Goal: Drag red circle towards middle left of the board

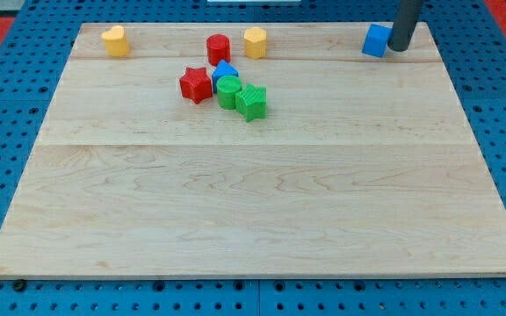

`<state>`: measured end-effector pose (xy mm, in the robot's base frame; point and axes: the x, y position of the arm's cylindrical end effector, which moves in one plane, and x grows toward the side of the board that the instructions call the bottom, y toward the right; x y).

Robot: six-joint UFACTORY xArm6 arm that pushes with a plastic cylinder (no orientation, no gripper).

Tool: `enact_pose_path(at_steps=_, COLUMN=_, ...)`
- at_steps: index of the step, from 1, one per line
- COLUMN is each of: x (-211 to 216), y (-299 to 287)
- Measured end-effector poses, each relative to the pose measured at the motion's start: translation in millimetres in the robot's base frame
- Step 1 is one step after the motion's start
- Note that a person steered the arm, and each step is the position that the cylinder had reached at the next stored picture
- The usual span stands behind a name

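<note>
The red circle point(218, 47) is a short red cylinder near the view's top, left of centre, on the wooden board point(253, 193). My tip point(399, 47) is far to its right, at the view's top right, touching or just beside the right side of a blue cube point(376, 40). The rod rises out of the frame's top edge.
A yellow heart-like block point(116, 40) sits at the top left. A yellow hexagon point(255, 42) stands just right of the red circle. Below it cluster a red star point(197, 84), a blue block point(225, 72), a green circle point(228, 91) and a green star point(252, 102).
</note>
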<state>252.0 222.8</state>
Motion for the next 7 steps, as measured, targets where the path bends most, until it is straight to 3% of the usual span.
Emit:
enact_pose_path(at_steps=2, x=15.7, y=-26.5)
enact_pose_path(at_steps=4, x=76.8, y=-105.5)
enact_pose_path(at_steps=7, x=23.3, y=-228.7)
